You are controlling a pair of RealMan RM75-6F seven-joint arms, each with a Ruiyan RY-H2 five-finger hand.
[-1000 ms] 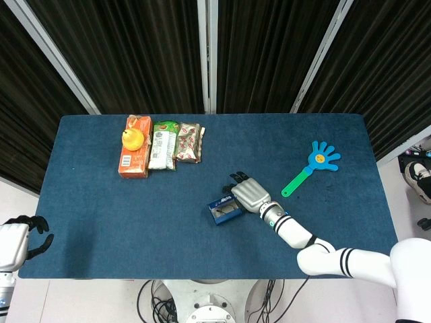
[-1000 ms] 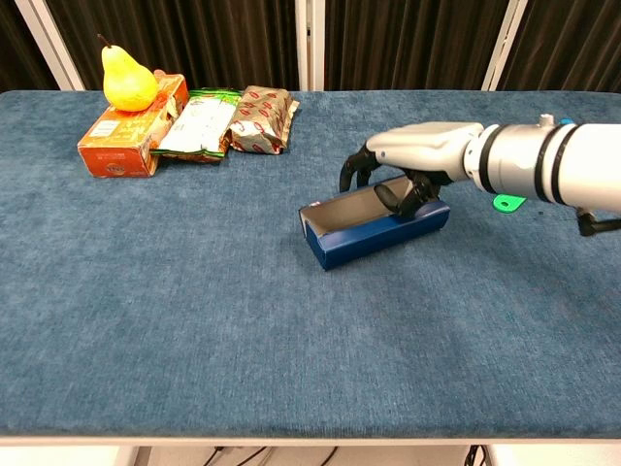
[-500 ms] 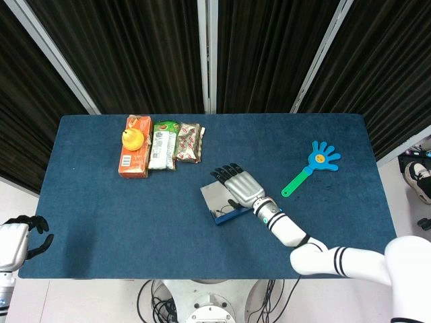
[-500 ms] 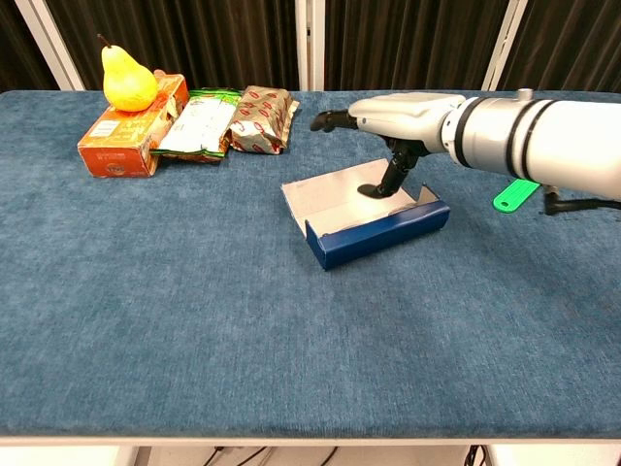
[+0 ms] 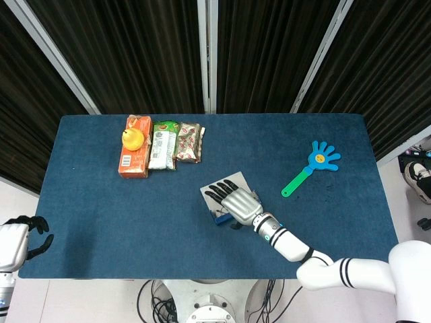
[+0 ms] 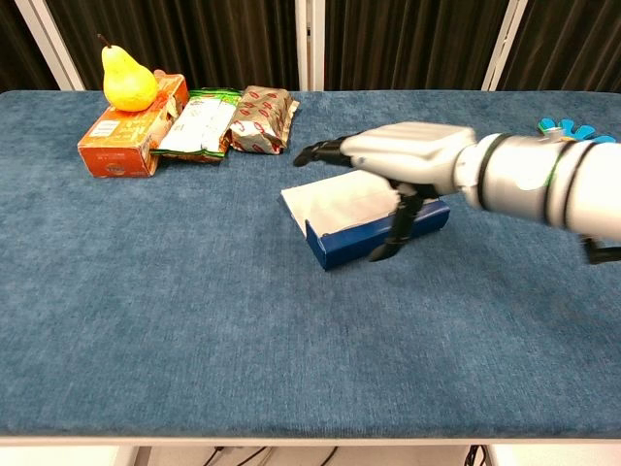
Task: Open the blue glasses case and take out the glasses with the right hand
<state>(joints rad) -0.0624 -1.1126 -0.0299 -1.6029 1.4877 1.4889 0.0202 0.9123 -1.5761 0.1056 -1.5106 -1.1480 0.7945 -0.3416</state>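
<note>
The blue glasses case (image 5: 219, 215) (image 6: 357, 243) lies open near the table's middle, its lid (image 5: 233, 183) (image 6: 330, 200) laid back flat with the pale inside facing up. My right hand (image 5: 237, 202) (image 6: 403, 155) hovers flat over the case, its fingers (image 6: 318, 150) stretched to the left and the thumb hanging down in front of the blue wall. It holds nothing. The hand hides the inside of the case, so no glasses show. My left hand (image 5: 23, 233) hangs off the table's near left corner, holding nothing.
At the back left a yellow pear (image 5: 133, 138) (image 6: 127, 78) stands on an orange carton (image 5: 134, 161) (image 6: 124, 141), beside two snack packs (image 5: 163, 145) (image 5: 189, 142). A blue and green hand-shaped clapper (image 5: 315, 163) lies at the right. The table (image 5: 101, 215) is covered in blue cloth.
The lid has swung from nearly closed to flat open. My right hand has let go of it, flattened out and moved left and nearer over the case. The left hand has not moved.
</note>
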